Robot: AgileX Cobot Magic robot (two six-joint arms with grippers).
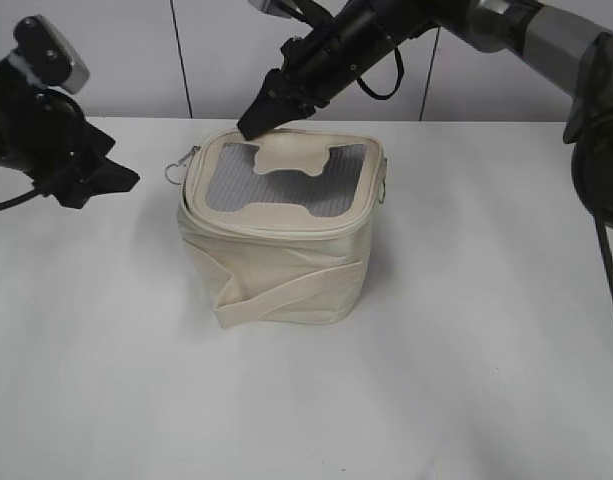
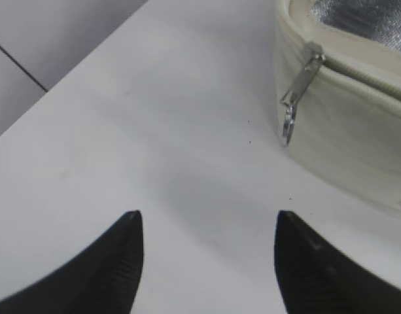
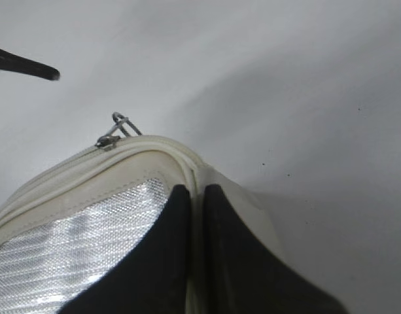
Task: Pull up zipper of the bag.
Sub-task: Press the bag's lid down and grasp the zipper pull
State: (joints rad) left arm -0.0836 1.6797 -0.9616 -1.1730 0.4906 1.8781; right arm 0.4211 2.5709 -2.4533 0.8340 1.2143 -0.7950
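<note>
A cream fabric bag (image 1: 276,270) with a silver mesh lid stands in the middle of the white table. Its metal zipper pull with a ring (image 1: 176,168) hangs at the lid's back left corner. It also shows in the left wrist view (image 2: 295,98) and the right wrist view (image 3: 115,134). My right gripper (image 1: 251,125) reaches across from the right and is shut on the rim of the bag's lid (image 3: 191,190), near that corner. My left gripper (image 1: 126,180) is open and empty (image 2: 207,219), left of the bag, a short way from the pull.
A cream strap (image 1: 286,295) runs across the bag's front. The white table (image 1: 466,380) stretches around the bag. A grey panelled wall (image 1: 136,50) stands behind. One left finger tip shows in the right wrist view (image 3: 30,67).
</note>
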